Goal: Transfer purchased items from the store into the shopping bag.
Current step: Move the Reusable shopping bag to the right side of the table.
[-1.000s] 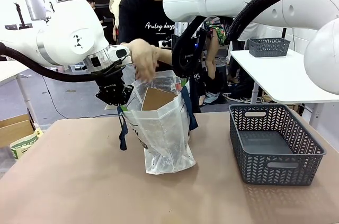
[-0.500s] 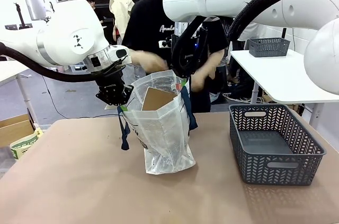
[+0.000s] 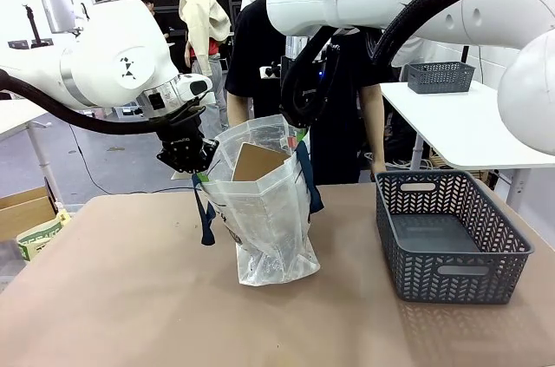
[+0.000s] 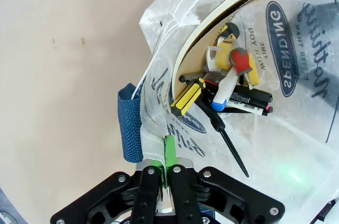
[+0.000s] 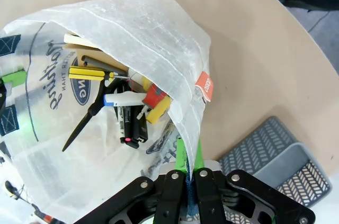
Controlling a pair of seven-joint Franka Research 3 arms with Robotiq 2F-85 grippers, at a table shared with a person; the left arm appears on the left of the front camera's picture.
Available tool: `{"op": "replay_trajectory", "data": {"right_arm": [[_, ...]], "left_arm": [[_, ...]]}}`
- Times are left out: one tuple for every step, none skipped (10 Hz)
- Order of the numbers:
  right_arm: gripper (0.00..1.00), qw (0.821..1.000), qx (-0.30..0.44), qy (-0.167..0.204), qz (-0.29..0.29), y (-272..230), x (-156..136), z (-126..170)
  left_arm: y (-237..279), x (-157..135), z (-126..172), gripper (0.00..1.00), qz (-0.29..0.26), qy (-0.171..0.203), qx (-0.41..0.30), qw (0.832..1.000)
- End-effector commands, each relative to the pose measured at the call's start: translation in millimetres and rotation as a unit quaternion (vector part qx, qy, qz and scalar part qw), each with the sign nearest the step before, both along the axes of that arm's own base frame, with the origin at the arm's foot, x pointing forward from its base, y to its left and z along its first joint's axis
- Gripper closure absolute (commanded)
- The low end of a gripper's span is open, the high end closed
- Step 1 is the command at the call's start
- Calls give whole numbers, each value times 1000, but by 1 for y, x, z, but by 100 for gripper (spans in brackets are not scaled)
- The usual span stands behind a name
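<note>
- We hold the shopping bag (image 3: 269, 219) by its rim from two sides, which pulls its mouth wide. The bag stands upright on the table (image 3: 121, 298), ready for things to be dropped in.
- Our left gripper (image 3: 192, 163) is clamped on the bag's plastic rim, just beside a navy strap handle (image 4: 130, 128). In the left wrist view the film is pinched flat between the green pads.
- Our right gripper (image 3: 299, 124) is closed the same way on the opposite rim. In the right wrist view the film rises from between its pads.
- The purchased things lie inside the bag, below and between the two grippers. A flat cardboard box (image 3: 257, 161) leans upright against the side nearer the left gripper, its top edge visible through the open mouth.
- A heap of small goods (image 4: 233, 70) rests at the bottom beside the box: a yellow-and-black handled tool, dark markers and something yellow and red.
- Neither gripper touches any of these; we grip only the bag.
- The dark grey basket (image 3: 390, 211) sits on the table on our right side, apart from the bag. It looks empty, so we judge the transfer done or nearly so.
</note>
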State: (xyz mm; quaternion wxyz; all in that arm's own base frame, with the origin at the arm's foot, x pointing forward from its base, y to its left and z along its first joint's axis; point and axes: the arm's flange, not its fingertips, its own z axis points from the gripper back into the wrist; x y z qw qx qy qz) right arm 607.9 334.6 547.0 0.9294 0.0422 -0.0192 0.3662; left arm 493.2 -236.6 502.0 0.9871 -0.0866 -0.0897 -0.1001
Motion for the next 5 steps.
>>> {"op": "replay_trajectory", "data": {"right_arm": [[100,1000,0,-1,1,0,-1,1],[100,1000,0,-1,1,0,-1,1],[100,1000,0,-1,1,0,-1,1],[100,1000,0,-1,1,0,-1,1],[100,1000,0,-1,1,0,-1,1]], "left_arm": [[0,0,1,100,-3,0,0,1000],[0,0,1,100,-3,0,0,1000],[0,0,1,100,-3,0,0,1000],[0,0,1,100,-3,0,0,1000],[0,0,1,100,-3,0,0,1000]]}}
